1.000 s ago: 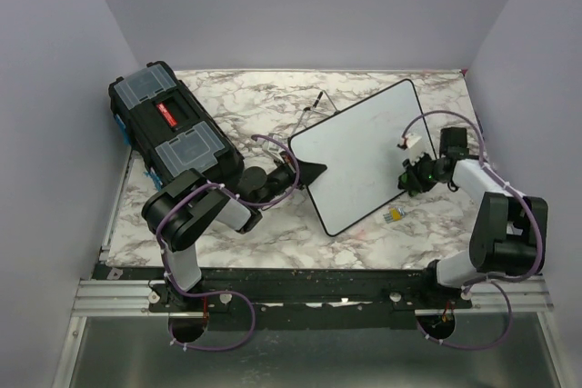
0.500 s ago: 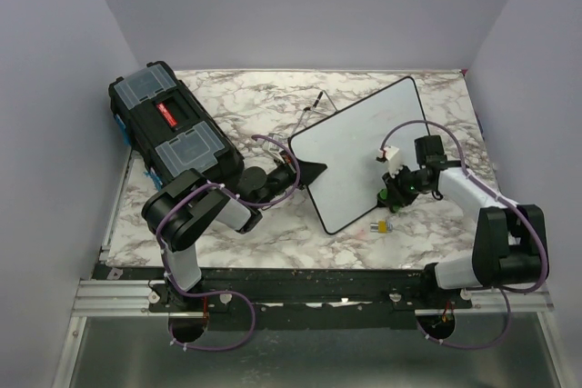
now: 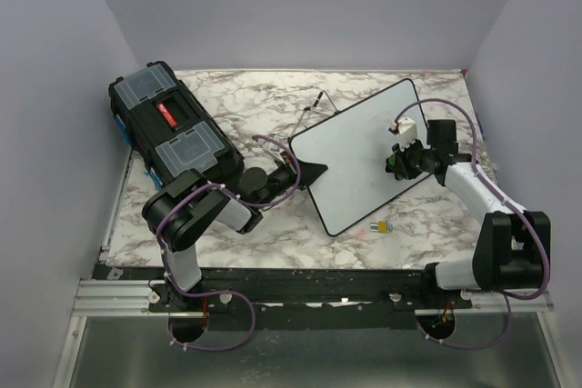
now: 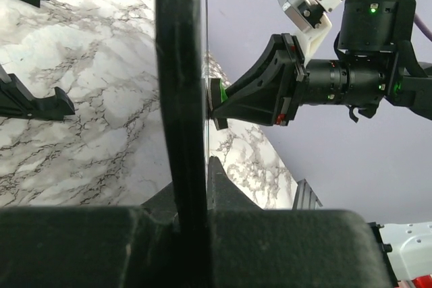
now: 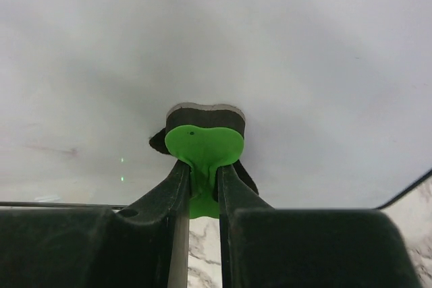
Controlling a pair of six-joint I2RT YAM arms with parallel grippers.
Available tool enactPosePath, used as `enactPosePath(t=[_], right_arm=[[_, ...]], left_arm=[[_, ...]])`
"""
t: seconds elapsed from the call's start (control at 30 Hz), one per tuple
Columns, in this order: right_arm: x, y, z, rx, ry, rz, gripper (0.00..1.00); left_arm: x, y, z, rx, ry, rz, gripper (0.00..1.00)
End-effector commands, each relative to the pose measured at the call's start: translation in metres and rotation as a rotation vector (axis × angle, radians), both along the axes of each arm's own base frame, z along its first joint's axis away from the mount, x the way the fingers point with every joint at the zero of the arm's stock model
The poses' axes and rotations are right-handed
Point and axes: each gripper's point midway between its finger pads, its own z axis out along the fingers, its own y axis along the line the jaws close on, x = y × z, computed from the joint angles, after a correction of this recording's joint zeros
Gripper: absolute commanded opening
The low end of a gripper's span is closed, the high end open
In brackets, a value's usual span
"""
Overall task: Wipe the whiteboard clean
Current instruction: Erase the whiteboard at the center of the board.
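Marble-patterned bench (image 3: 255,102) carries the whiteboard (image 3: 350,161) right of centre. Left tool (image 3: 305,170) is clamped on the board's left edge. Right tool (image 3: 397,163) grips a green eraser (image 5: 204,141), which presses against the white face.

The marble-patterned tabletop (image 3: 264,102) carries a black toolbox (image 3: 173,129) at its left rear, set at an angle. The whiteboard (image 3: 350,165) sits right of centre; it is held tilted, not flat. A small yellow piece (image 3: 383,225) lies just beside its near edge, and a thin dark stick (image 3: 316,103) lies near its far left corner.
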Motion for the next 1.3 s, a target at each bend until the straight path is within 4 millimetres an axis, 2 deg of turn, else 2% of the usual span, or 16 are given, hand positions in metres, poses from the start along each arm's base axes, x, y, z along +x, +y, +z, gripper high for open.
enactPosePath(t=[0.0, 0.13, 0.23, 0.3, 0.4, 0.47, 0.6, 0.73, 0.83, 0.93, 1.0, 1.03, 1.17, 1.27], right_arm=[[-0.03, 0.056, -0.011, 0.099, 0.097, 0.212, 0.01], [-0.075, 0.094, -0.021, 0.107, 0.167, 0.425, 0.01], [-0.103, 0.11, -0.028, 0.104, 0.198, 0.536, 0.01], [-0.11, 0.115, -0.032, 0.101, 0.199, 0.566, 0.01], [-0.108, 0.113, -0.034, 0.083, 0.182, 0.561, 0.01], [-0.096, 0.105, -0.035, 0.033, 0.155, 0.509, 0.01], [-0.05, 0.076, -0.025, -0.054, 0.025, 0.301, 0.01], [-0.003, 0.023, -0.006, -0.074, -0.089, 0.052, 0.01], [0.019, -0.012, 0.001, -0.135, -0.144, -0.085, 0.01], [0.031, -0.03, 0.007, -0.161, -0.189, -0.154, 0.01], [0.03, -0.024, 0.004, -0.145, -0.173, -0.12, 0.01], [0.024, -0.015, 0.0, -0.119, -0.146, -0.059, 0.01], [-0.02, 0.037, -0.014, 0.027, -0.008, 0.229, 0.01], [-0.061, 0.07, -0.019, 0.054, 0.027, 0.427, 0.01]], left_arm=[[-0.028, -0.008, 0.078, -0.195, -0.183, -0.114, 0.0], [-0.025, -0.005, 0.077, -0.196, -0.173, -0.093, 0.0], [-0.023, -0.004, 0.076, -0.203, -0.158, -0.08, 0.0], [-0.022, -0.004, 0.075, -0.206, -0.149, -0.076, 0.0], [-0.021, -0.003, 0.074, -0.207, -0.142, -0.072, 0.0], [-0.022, -0.003, 0.075, -0.21, -0.144, -0.073, 0.0], [-0.023, -0.003, 0.076, -0.21, -0.145, -0.073, 0.0], [-0.024, -0.001, 0.076, -0.207, -0.152, -0.072, 0.0], [-0.024, -0.002, 0.075, -0.205, -0.15, -0.074, 0.0], [-0.023, -0.003, 0.075, -0.208, -0.146, -0.079, 0.0], [-0.024, -0.003, 0.075, -0.207, -0.147, -0.078, 0.0], [-0.024, -0.003, 0.075, -0.207, -0.147, -0.078, 0.0], [-0.023, -0.002, 0.075, -0.206, -0.148, -0.072, 0.0], [-0.022, -0.003, 0.074, -0.207, -0.141, -0.072, 0.0]])
